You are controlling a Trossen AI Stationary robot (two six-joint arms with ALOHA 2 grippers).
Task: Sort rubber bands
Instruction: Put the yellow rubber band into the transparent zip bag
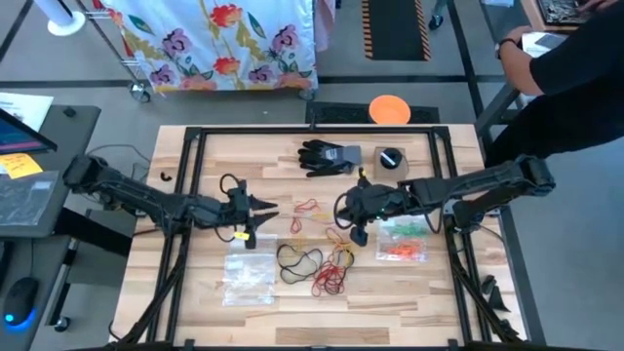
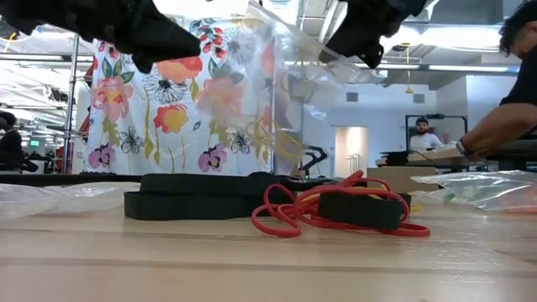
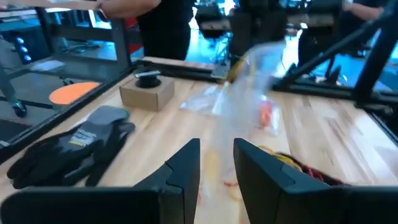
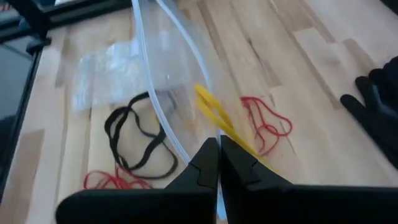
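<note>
My right gripper point(image 4: 217, 158) is shut on a clear plastic bag point(image 4: 165, 81) above the table's middle. Yellow rubber bands point(image 4: 214, 115) lie inside the bag. In the low view the bag point(image 2: 277, 84) hangs down from the top of the picture. My left gripper point(image 3: 216, 165) stands open left of the bag, pointing at it, with nothing between its fingers. Loose rubber bands lie flat on the table: black point(image 1: 297, 258), red point(image 1: 331, 278) and orange point(image 1: 307, 207). My right gripper pinches the clear bag's open edge point(image 4: 202, 140) between its two shut fingers, coming from the table's right side and slanting down. The bag hangs away from the fingers toward my left gripper, with the yellow bands in it. I cannot tell whether its bottom touches the table.
A second clear bag point(image 1: 249, 278) lies at the near left. A bag with green and orange bands point(image 1: 402, 242) lies at the right. At the far side lie a black glove point(image 1: 327, 156) and a small box point(image 1: 390, 161). A person's arm point(image 1: 546, 58) shows beyond the far right corner.
</note>
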